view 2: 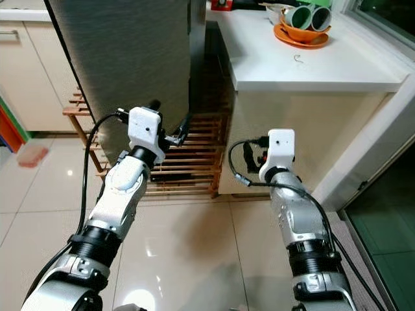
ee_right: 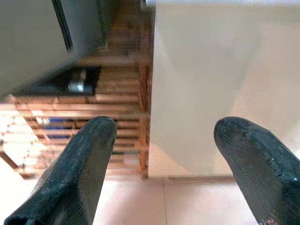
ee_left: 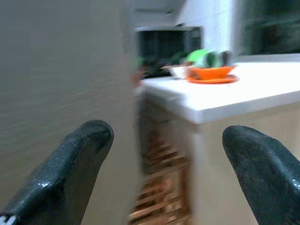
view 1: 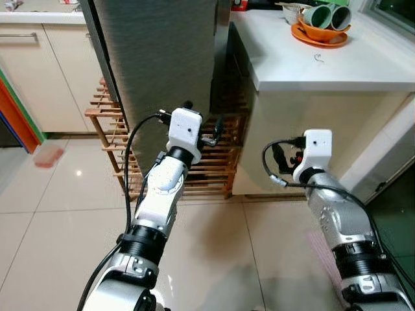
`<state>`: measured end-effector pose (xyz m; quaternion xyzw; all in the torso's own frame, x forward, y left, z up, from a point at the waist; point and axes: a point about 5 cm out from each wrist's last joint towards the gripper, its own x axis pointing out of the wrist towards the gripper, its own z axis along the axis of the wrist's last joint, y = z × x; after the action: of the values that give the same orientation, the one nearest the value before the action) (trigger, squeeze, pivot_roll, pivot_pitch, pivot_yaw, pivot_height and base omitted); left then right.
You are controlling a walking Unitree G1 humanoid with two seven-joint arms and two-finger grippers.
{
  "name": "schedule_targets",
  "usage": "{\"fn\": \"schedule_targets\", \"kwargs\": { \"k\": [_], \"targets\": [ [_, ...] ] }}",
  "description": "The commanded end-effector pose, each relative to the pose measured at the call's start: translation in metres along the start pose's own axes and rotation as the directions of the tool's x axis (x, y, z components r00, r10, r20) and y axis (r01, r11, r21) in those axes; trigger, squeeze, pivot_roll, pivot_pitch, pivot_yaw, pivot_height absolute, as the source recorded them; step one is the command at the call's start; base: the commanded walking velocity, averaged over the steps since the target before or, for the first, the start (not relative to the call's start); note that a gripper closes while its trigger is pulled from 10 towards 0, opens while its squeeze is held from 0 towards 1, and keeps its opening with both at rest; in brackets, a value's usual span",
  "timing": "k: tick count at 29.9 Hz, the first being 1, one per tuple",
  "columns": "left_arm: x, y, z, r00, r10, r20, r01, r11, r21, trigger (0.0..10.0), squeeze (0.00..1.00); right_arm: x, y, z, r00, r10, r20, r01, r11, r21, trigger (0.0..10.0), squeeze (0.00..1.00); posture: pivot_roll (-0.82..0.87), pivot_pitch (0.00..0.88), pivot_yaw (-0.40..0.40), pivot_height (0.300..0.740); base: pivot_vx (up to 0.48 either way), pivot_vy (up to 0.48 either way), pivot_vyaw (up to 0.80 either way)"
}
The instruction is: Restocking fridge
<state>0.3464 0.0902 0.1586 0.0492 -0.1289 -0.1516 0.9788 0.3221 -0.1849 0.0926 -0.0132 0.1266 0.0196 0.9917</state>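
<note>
**Head pair above, wrist cameras low and close**

Both eye views look steeply down on the tall grey metal fridge point(view 1: 162, 58) and slatted wooden rack point(view 1: 214, 165). Wrist views face forward along their fingers, sharing that rack and the white-topped counter point(ee_left: 225, 93).

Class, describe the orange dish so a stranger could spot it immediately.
Find the white counter right of the tall grey fridge. At its far end sits the orange dish, a bright orange bowl on an orange plate, with green cups lying in it.
</note>
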Motion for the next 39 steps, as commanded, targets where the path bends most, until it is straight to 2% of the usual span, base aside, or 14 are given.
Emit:
{"fn": "schedule_targets", "kwargs": {
  "k": [1, 10, 14, 17, 23, 27, 29, 33, 35, 38, 39],
  "targets": [
    [-0.001, 0.009, -0.002, 0.999, 0.038, -0.019, -0.038, 0.999, 0.003, 10.0, 0.0, -0.001, 0.0, 0.0, 1.0, -0.007, 0.017, 0.007, 1.0, -0.01, 10.0, 0.0, -0.02, 0.0, -0.039, 0.74, 0.0, 0.48, 0.0],
    [0.001, 0.015, 0.0, 0.997, 0.069, -0.024, -0.069, 0.997, 0.02, 10.0, 0.0, -0.002, -0.006, -0.005, 0.999, -0.03, 0.027, 0.031, 0.999, -0.022, 10.0, 0.0, -0.03, 0.0, -0.036, 0.74, 0.0, 0.48, 0.0],
    [0.003, 0.025, -0.001, 0.991, 0.127, -0.044, -0.126, 0.992, 0.033, 10.0, 0.0, -0.004, 0.004, -0.005, 0.999, 0.016, 0.047, -0.015, 1.0, -0.014, 10.0, 0.0, -0.03, 0.0, -0.03, 0.74, 0.0, 0.48, 0.0],
    [0.004, 0.023, -0.004, 0.991, 0.117, -0.07, -0.114, 0.993, 0.036, 10.0, 0.0, -0.005, 0.01, -0.001, 0.997, 0.041, 0.072, -0.041, 0.999, -0.009, 10.0, 0.0, -0.03, 0.0, -0.026, 0.74, 0.0, 0.263, 0.0],
    [0.0, 0.01, -0.008, 0.994, 0.067, -0.086, -0.069, 0.998, -0.016, 10.0, 0.0, -0.002, 0.018, 0.01, 0.989, 0.058, 0.135, -0.056, 0.998, -0.015, 10.0, 0.0, -0.03, 0.0, -0.018, 0.74, 0.0, 0.0, 0.22],
    [-0.001, 0.006, -0.009, 0.994, 0.066, -0.083, -0.068, 0.998, -0.021, 10.0, 0.0, 0.0, 0.022, 0.014, 0.986, 0.068, 0.15, -0.065, 0.998, -0.026, 10.0, 0.0, -0.03, 0.0, -0.017, 0.74, 0.434, 0.0, 0.43],
    [-0.002, 0.002, -0.011, 0.994, 0.066, -0.087, -0.068, 0.997, -0.024, 10.0, 0.0, 0.001, 0.032, 0.017, 0.984, 0.092, 0.152, -0.081, 0.994, -0.077, 10.0, 0.0, -0.03, 0.0, -0.023, 0.74, 0.435, 0.0, 0.0],
    [-0.003, 0.001, -0.011, 0.994, 0.061, -0.088, -0.064, 0.997, -0.036, 10.0, 0.0, 0.001, 0.038, 0.019, 0.978, 0.123, 0.168, -0.108, 0.989, -0.097, 10.0, 0.0, -0.03, 0.0, -0.026, 0.74, 0.435, 0.0, 0.0],
    [-0.004, -0.003, -0.01, 0.996, 0.05, -0.079, -0.052, 0.998, -0.028, 10.0, 0.0, 0.0, 0.047, 0.023, 0.971, 0.152, 0.186, -0.135, 0.986, -0.1, 10.0, 0.0, -0.03, 0.0, -0.032, 0.74, 0.435, 0.0, 0.0],
    [-0.009, -0.004, -0.017, 0.992, 0.048, -0.115, -0.051, 0.999, -0.017, 10.0, 0.0, -0.003, 0.073, 0.028, 0.953, 0.209, 0.219, -0.184, 0.974, -0.132, 10.0, 0.0, -0.01, 0.0, -0.035, 0.74, 0.0, 0.0, 0.0],
    [-0.009, -0.004, -0.017, 0.992, 0.048, -0.115, -0.051, 0.999, -0.017, 10.0, 0.0, -0.003, 0.073, 0.028, 0.953, 0.209, 0.219, -0.184, 0.974, -0.132, 10.0, 0.0, -0.01, 0.0, -0.035, 0.74, 0.0, 0.0, 0.0]
  ]
}}
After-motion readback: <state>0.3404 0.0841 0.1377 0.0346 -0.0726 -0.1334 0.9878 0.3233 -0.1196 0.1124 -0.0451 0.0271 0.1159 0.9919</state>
